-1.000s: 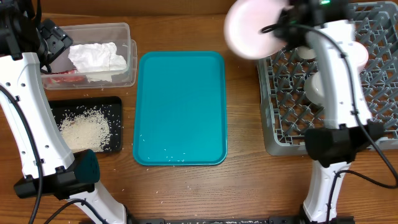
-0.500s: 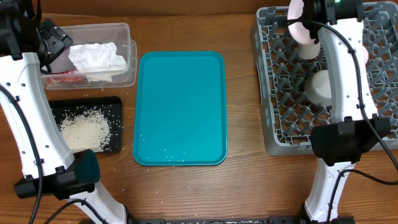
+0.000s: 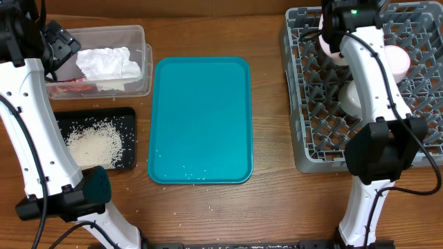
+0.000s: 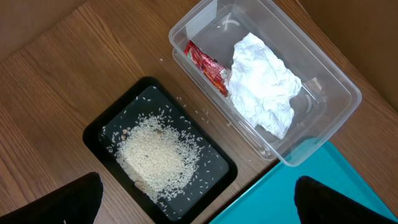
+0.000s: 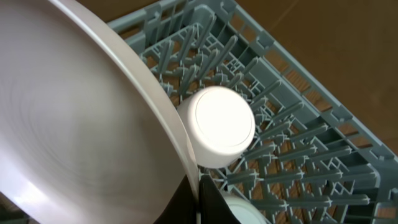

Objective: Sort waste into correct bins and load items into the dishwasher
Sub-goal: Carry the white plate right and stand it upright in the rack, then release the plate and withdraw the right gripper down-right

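The right hand is pinching the rim of the large plate, jaws closed down on it, and is holding it on edge over the 12 o'clock end of the rack. The rack is sitting at 3 o'clock of the teal tray on the worktop. The upturned cup is lying just beside the large plate; whether they are touching cannot be told. Judgement: the step in hand is slotting the large plate between the pegs. Recommended: keeping it upright, lining its lower edge with a free row clear of the cup, lowering slowly until the pegs are bearing it, and only then releasing. Risk: knocking the cup, or the large plate tipping flat. The left hand is hanging wide and empty above the bins at 9 o'clock of the teal tray. There the napkin and packet are lying in the tub, and the rice in the black tray.
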`<action>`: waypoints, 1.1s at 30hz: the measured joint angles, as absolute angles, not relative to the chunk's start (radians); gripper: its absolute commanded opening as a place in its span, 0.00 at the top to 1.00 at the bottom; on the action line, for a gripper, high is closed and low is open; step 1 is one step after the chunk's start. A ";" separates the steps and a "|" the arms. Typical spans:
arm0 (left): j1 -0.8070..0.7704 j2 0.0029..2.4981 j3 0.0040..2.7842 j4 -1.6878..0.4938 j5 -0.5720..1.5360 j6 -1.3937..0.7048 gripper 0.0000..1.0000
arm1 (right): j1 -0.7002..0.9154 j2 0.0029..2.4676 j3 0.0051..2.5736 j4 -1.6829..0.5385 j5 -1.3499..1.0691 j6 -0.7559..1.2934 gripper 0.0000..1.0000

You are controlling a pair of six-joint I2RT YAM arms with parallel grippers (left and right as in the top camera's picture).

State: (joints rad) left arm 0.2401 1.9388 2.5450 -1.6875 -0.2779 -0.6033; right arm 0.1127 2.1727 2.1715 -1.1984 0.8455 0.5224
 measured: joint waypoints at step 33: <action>0.240 1.941 2.545 -1.688 -0.278 -0.603 0.00 | 0.118 1.906 2.299 -1.361 0.451 0.526 0.17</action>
